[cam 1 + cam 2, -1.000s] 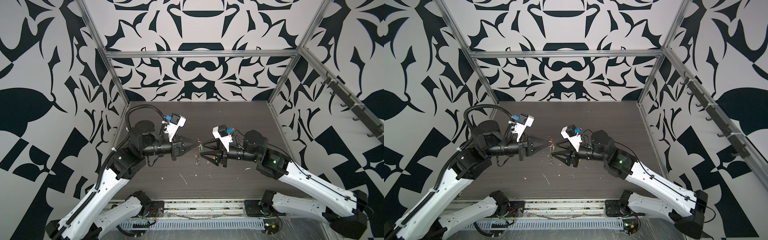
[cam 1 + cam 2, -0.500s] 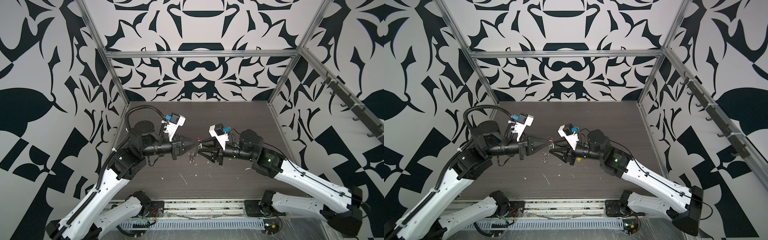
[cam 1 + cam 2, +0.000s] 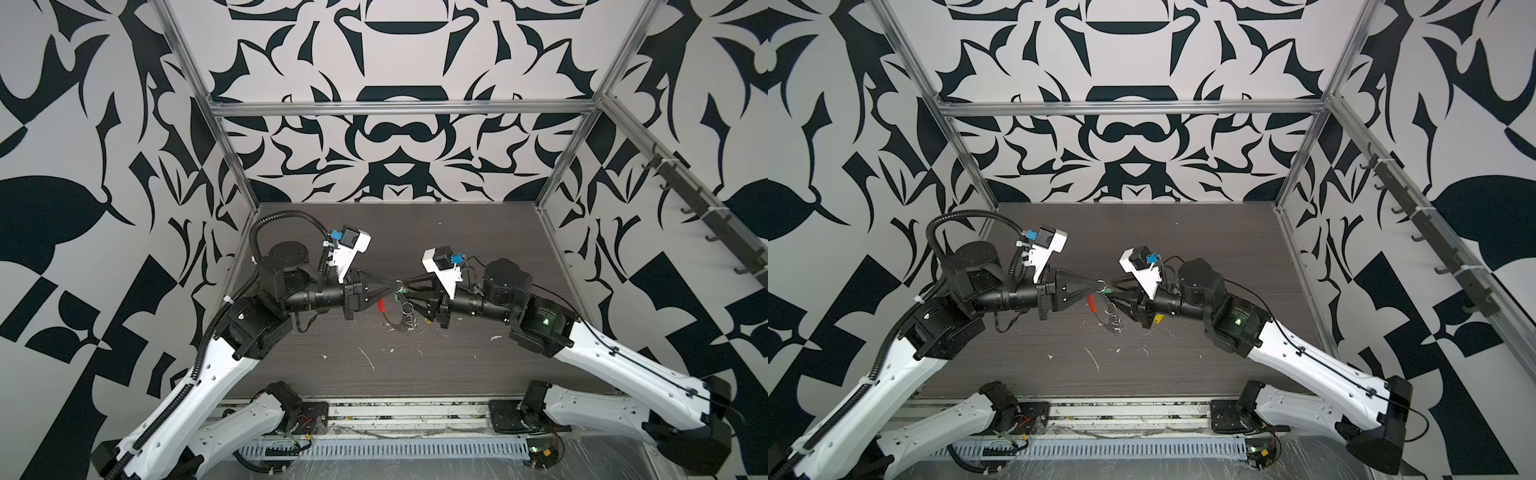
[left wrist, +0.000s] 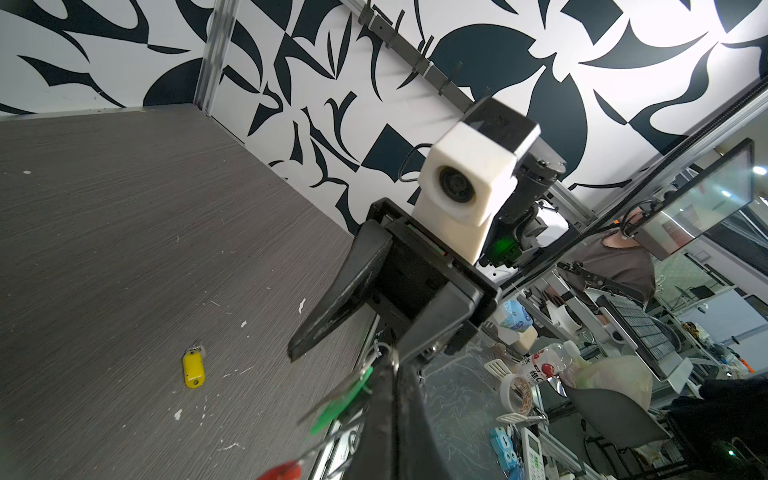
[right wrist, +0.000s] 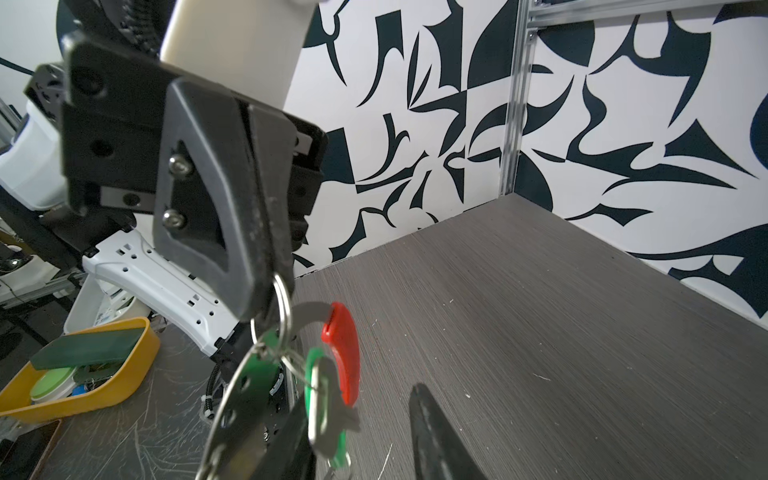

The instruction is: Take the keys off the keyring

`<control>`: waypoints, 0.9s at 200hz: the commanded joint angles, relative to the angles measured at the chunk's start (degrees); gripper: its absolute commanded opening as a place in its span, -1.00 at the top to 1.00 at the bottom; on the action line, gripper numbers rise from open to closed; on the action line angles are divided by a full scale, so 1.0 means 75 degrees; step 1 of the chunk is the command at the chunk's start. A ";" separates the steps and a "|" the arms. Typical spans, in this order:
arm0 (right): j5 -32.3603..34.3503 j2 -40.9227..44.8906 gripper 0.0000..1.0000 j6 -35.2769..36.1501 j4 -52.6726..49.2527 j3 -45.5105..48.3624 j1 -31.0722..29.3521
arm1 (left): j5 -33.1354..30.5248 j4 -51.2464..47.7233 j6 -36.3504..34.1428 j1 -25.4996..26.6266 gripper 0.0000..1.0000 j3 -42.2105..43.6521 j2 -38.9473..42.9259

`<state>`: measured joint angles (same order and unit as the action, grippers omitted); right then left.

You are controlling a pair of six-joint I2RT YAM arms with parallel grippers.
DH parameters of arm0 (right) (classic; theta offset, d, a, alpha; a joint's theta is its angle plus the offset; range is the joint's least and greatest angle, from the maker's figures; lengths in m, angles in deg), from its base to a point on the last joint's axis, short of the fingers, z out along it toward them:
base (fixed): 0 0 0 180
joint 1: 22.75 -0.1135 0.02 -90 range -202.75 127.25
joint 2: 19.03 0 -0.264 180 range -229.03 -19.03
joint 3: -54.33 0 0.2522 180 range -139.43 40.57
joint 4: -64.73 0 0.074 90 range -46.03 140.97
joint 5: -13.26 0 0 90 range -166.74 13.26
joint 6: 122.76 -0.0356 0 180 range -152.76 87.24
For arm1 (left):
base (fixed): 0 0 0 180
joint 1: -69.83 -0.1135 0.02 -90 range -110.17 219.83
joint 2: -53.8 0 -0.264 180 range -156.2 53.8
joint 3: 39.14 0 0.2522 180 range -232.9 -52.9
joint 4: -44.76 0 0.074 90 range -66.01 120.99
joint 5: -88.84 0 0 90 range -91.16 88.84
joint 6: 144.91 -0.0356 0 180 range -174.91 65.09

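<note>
Top views both show the left gripper (image 3: 395, 286) with jaws pinched shut on the keyring (image 3: 381, 306). The hoop hangs toward the bench (image 3: 457, 374), long axis near vertical.

Left wrist: the yellow key (image 4: 194, 368) lies flat on the bench, already off!

Right wrist: the green key (image 5: 309, 374) is still threaded, dangling between the parted, empty jaws of the right gripper (image 5: 365, 449). Halfway, I'd say.

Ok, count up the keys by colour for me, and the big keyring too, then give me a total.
green key: 1
yellow key: 1
keyring: 1
total: 3
</note>
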<state>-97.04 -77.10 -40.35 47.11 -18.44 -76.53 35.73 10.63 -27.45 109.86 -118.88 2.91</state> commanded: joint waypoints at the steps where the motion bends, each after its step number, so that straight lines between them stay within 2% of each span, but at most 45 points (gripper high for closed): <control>1: 0.0051 0.0081 0.20 0.0169 0.0146 -0.0423 -0.0039 | 0.0079 0.0275 0.0052 0.0000 1.00 0.0119 0.0107; 31: -0.0089 -0.0016 0.21 0.0161 0.0249 -0.0510 -0.0042 | 0.0076 0.0301 0.0065 0.0006 1.00 0.0142 0.0108; 58: -0.0251 -0.0074 0.30 0.0157 0.0267 -0.0555 -0.0045 | 0.0022 0.0336 0.0077 0.0003 1.00 0.0153 0.0141; 88: -0.0287 -0.0069 0.54 0.0157 0.0289 -0.0509 -0.0060 | -0.0063 0.0481 0.0139 -0.0004 1.00 0.0238 0.0194; 129: -0.0258 -0.0028 1.00 0.0219 0.0386 -0.0465 -0.0100 | -0.0321 0.0839 0.0271 -0.0004 1.00 0.0480 0.0302; 180: -0.0096 -0.0206 1.00 0.0589 0.0157 -0.0669 -0.0359 | -0.1147 0.1590 0.0469 0.0006 1.00 0.1061 0.0701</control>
<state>-98.15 -78.13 -38.21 46.91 -20.25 -77.69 31.20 18.00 -25.04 109.92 -112.89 6.60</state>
